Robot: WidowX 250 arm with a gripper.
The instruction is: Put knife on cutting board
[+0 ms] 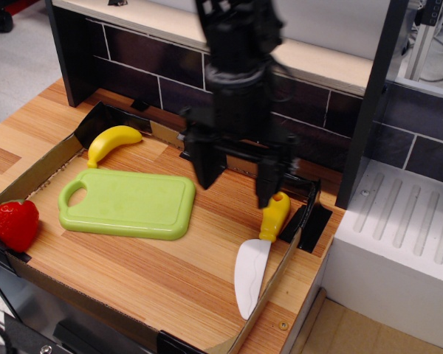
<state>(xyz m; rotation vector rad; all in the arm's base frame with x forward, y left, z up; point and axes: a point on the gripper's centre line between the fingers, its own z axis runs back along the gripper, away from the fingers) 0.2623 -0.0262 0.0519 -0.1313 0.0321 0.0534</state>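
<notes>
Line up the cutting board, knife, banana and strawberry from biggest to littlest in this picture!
1. cutting board, clearly biggest.
2. knife, the next longest.
3. banana.
4. strawberry, smallest, though it sits nearer the camera and is chubby, so banana versus strawberry is close.

A single camera looks down at a slant from the near side of the wooden counter (170, 273), set fairly close and somewhat high, facing the dark tiled back wall (317, 110) at the far side. Its frame takes in the shallow cardboard-edged tray (29, 173) from the strawberry (15, 223) at the near left to the white grooved block (406, 243) at the right, with the arm's gripper (236, 173) hanging in the middle of the view. There is no second view to share ground with.
</notes>
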